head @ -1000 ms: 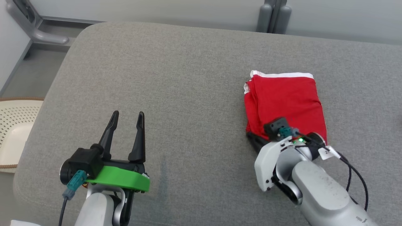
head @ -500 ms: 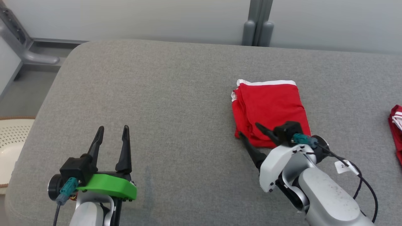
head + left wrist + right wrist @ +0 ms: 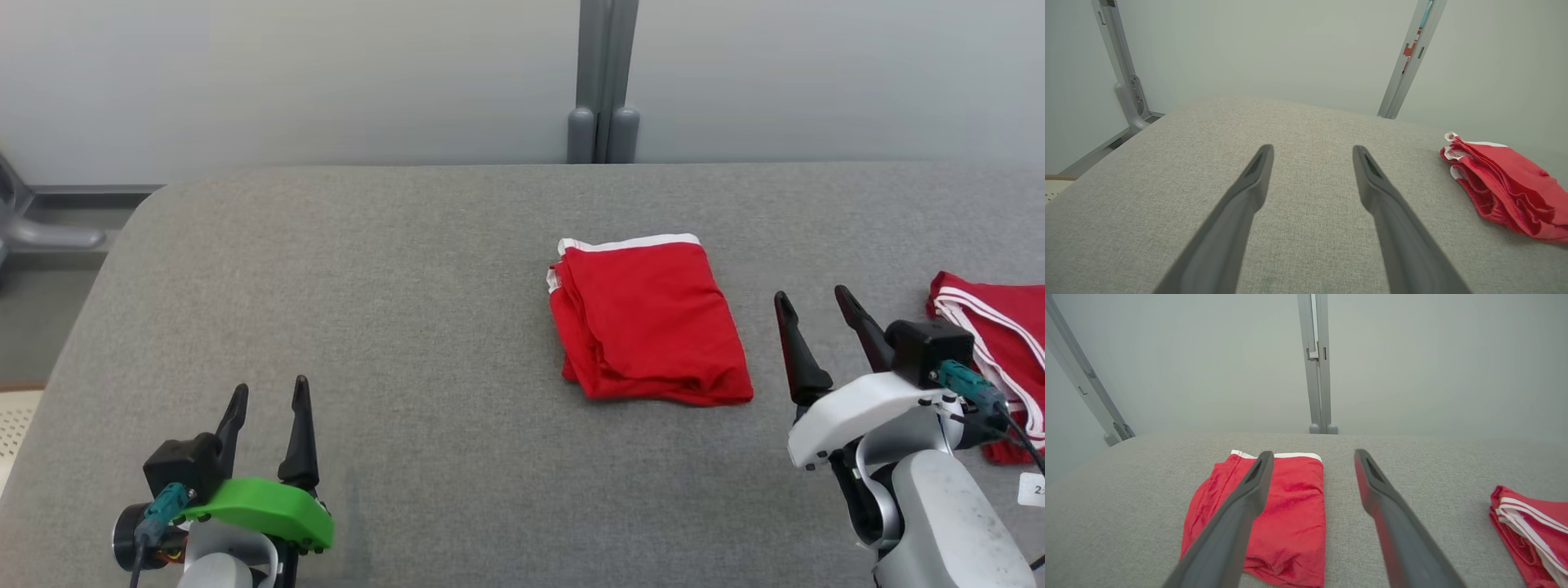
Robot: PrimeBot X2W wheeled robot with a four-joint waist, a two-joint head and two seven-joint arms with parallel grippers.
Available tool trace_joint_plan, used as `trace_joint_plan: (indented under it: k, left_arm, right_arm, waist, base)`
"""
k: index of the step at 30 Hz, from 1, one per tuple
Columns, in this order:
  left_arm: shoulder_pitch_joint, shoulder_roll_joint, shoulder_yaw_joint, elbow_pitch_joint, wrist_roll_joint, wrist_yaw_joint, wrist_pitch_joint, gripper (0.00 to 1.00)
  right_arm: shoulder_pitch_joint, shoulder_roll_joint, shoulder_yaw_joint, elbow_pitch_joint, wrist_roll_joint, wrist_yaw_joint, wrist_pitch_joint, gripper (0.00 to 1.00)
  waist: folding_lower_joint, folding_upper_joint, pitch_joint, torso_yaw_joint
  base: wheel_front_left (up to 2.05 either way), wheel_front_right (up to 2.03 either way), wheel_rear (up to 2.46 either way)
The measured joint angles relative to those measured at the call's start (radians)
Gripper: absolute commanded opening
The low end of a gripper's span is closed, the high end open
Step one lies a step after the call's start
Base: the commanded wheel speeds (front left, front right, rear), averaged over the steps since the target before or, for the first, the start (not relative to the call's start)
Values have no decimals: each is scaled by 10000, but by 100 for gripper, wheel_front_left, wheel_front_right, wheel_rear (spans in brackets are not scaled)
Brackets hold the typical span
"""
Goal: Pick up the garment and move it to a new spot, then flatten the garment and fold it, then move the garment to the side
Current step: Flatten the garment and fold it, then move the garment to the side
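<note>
My right gripper (image 3: 811, 296) spread wide, empty, beside folded garment (image 3: 649, 322); left gripper (image 3: 269, 387) likewise. Pinch all layers at near edge, slide sideways, keep fold.

Left gripper (image 3: 271, 384): two long black fingers (image 3: 1249, 196), tapering to points, with a narrow slot on each inner face near the tip. Behind the jaws sits a bright green bracket (image 3: 261, 510). Beside it are a black left camera block (image 3: 184, 465) and a teal left connector (image 3: 159, 506).

Right gripper (image 3: 811, 292): same fingers. Behind the jaws are a white shell (image 3: 857, 408), a black right camera block (image 3: 927, 351) and a teal right connector (image 3: 963, 380). A thin black cable (image 3: 1012, 425) carries a white tag (image 3: 1033, 488) whose print is cut off. The forearm (image 3: 947, 523) is pale grey and speckled.
</note>
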Motion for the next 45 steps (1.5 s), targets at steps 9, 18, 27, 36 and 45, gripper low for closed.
trace_joint_plan:
  k: [9,18,27,36,45]
  left_arm:
    - [-59,2,102,36,2,0,0,100]
    - [86,-10,178,-180,8,0,0,100]
    - [244,-33,12,-136,6,0,0,100]
    - [244,-33,-92,-65,2,0,0,100]
    - [239,-33,-180,-209,-2,2,0,100]
  right_arm:
    - [183,198,-458,328,-36,0,-253,100]
    - [245,125,-244,514,211,0,-205,100]
    - [382,79,-366,539,140,0,-88,100]
    - [404,142,-385,573,142,0,115,100]
    - [284,138,-320,571,144,0,322,100]
  waist:
    - [0,0,-351,-478]
    - [0,0,-511,-576]
    - [0,0,-599,-487]
    - [0,0,-502,-486]
    - [0,1,-283,-411]
  base:
    - [0,0,0]
    - [0,0,0]
    - [0,0,0]
    - [0,0,0]
    - [0,0,0]
